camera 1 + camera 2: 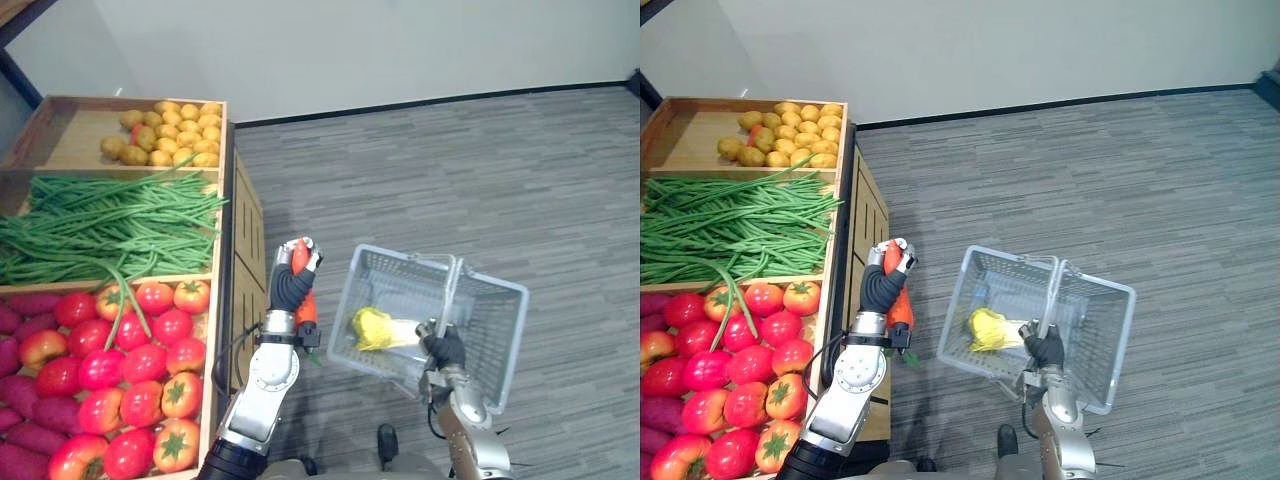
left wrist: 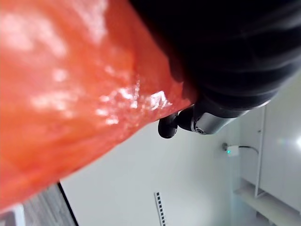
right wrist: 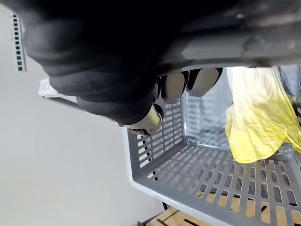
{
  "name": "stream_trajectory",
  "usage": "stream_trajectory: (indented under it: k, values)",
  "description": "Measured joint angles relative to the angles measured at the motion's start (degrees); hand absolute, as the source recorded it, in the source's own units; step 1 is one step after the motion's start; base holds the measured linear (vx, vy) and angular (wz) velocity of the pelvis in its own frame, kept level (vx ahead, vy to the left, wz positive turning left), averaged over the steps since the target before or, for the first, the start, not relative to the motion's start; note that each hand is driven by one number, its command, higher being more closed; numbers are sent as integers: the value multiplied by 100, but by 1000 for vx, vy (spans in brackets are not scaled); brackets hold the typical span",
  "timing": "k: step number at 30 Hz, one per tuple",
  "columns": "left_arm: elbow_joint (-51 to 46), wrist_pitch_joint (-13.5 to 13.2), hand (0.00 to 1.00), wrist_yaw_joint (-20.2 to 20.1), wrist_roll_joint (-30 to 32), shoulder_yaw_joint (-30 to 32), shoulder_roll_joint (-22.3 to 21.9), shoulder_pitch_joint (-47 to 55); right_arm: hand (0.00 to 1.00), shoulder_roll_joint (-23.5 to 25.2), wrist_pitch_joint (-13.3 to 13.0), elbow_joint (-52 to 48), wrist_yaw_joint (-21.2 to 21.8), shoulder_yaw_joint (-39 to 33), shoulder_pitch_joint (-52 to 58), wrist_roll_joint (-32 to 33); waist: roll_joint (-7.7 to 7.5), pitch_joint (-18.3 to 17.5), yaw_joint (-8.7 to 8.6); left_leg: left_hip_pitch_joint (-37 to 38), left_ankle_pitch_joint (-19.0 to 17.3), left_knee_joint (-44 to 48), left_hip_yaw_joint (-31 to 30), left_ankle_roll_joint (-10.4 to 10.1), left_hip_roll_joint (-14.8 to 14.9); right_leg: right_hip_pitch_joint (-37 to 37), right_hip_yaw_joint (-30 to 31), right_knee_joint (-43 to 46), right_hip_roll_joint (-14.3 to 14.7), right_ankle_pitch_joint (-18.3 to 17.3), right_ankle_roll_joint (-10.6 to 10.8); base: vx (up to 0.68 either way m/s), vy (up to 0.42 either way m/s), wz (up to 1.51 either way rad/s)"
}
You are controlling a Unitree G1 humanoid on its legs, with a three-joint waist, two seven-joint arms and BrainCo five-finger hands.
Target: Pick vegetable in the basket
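Standing upright beside wooden produce stand (image 1: 245, 230): left forearm, left hand (image 1: 288, 285) raised, fingers curled tight round carrot (image 1: 306, 306), held in air between stand and grey basket (image 1: 395, 285). Basket holds yellow leafy vegetable (image 1: 372, 328). Right arm reaches up from below, right hand (image 1: 445, 348) wrapped round basket handle (image 1: 452, 285).

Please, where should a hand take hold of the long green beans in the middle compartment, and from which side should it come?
Probably across the middle of a small bunch of the green beans, coming from above. They lie flat, running side to side in the wooden crate, whose walls close off the sides; a grip across the thin pods should gather several.
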Motion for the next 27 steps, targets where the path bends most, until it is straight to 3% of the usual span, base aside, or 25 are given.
stream_trajectory:
  k: [5, 15, 16, 22, 27]
  values:
    - [834, 210, 100, -129, 10, -249, 17, -105, 100, 30, 1, -50, 219, 460, 56, 501, -102, -58, -118, 60, 2, -135, 39, -4, -3, 2, 78, -59, 15, 7, 11, -3, 4, -7]
    - [2178, 508, 100, -270, 350, -474, 67, -580, 100, -190, 135, -437, 686, 1399, 471, 1792, -288, -173, -174, 156, 3, -153, 153, -5, -21, 48, 188, -166, 0, 73, 55, 2, 12, -5]
    - [2289, 519, 0, -318, 394, -478, 76, -596, 100, -253, 181, -477, 734, 1545, 492, 1941, -288, -173, -189, 160, 3, -155, 156, -5, -20, 48, 195, -166, 2, 73, 55, 0, 0, 0]
    - [2776, 639, 0, -374, 683, -569, 100, -753, 100, -417, 271, -520, 1039, 2175, 492, 2567, -294, -177, -253, 154, 2, -157, 195, -6, -16, 18, 244, -165, 9, 75, 56, -7, 3, -2]
    - [2948, 678, 0, -366, 908, -637, 103, -959, 100, -464, 374, -578, 1160, 2341, 492, 2686, -299, -179, -265, 149, 0, -159, 243, -5, -17, -7, 272, -166, 9, 81, 63, -6, 3, -3]
